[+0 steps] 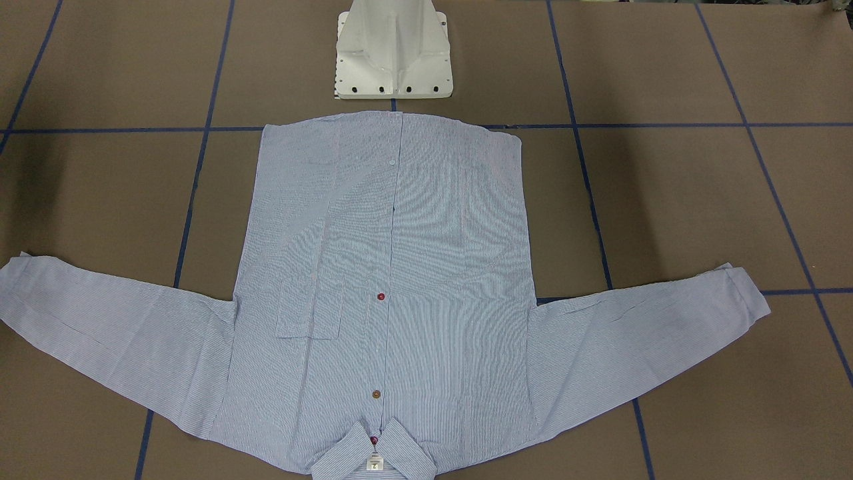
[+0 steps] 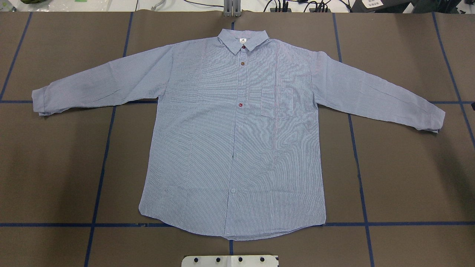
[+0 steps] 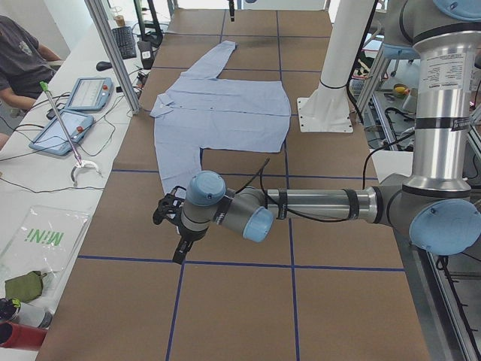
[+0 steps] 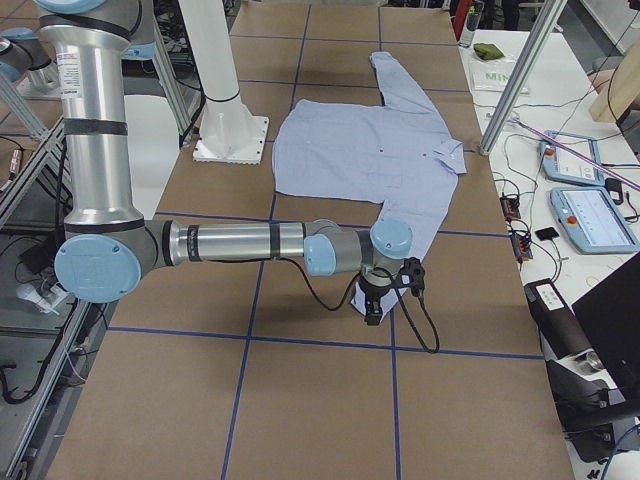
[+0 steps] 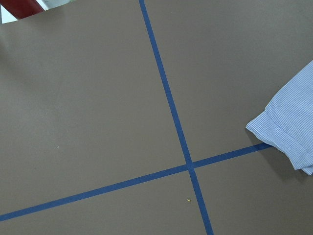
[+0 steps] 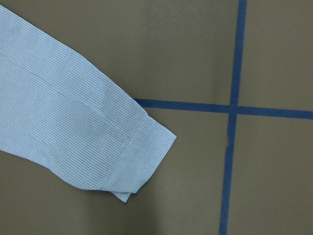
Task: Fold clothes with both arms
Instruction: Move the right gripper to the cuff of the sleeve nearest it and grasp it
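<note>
The light blue striped shirt lies flat and face up on the brown table, buttoned, collar at the far side, both sleeves spread out. It also shows in the front view. My left gripper hovers just past the end of the near sleeve; its wrist view shows that cuff at the right edge. My right gripper hovers over the other cuff. Both grippers show only in the side views, and both are open. Neither touches the shirt visibly.
The white pedestal base stands just behind the shirt's hem. Blue tape lines grid the table. A side bench with tablets and an aluminium post runs along the collar side, and an operator sits there.
</note>
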Robot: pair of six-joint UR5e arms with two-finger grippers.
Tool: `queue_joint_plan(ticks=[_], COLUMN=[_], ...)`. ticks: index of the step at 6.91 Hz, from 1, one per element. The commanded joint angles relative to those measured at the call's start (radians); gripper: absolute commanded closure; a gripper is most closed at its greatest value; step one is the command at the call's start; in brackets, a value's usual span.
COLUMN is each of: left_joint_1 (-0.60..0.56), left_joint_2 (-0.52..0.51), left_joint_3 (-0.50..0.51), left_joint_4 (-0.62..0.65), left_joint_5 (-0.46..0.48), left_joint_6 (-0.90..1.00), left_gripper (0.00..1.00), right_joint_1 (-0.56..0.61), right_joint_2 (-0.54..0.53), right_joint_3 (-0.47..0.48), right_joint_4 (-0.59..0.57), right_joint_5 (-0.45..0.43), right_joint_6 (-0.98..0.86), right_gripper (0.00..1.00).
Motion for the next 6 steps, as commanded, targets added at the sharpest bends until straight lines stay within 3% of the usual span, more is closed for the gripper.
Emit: queue_joint_plan(ticks=[1, 2, 4, 6], left_joint_1=[0.004, 0.033, 0.044, 0.044], left_joint_2=[0.004, 0.004, 0.004, 0.002], left_joint_3=[0.010, 0.007, 0.009, 0.007], left_joint_4=[-0.047, -0.048, -0.048, -0.048], left_joint_5=[-0.006, -0.008, -0.008, -0.008], left_joint_6=[-0.006, -0.004, -0.006, -0.006], left_gripper=[0.01, 0.01, 0.01, 0.01], right_joint_1=[-0.133, -0.172, -0.177, -0.187], right_joint_2=[-0.032, -0.032, -0.050, -0.049], right_joint_3=[-0.005, -0.010, -0.046, -0.158], right_joint_4=[0.202, 0.216, 0.305, 0.557], right_joint_5=[-0.048, -0.058, -0.059, -0.059], right_joint_6=[0.335, 0.417, 0.473, 0.734], right_gripper=[0.00, 0.01, 0.11, 0.20])
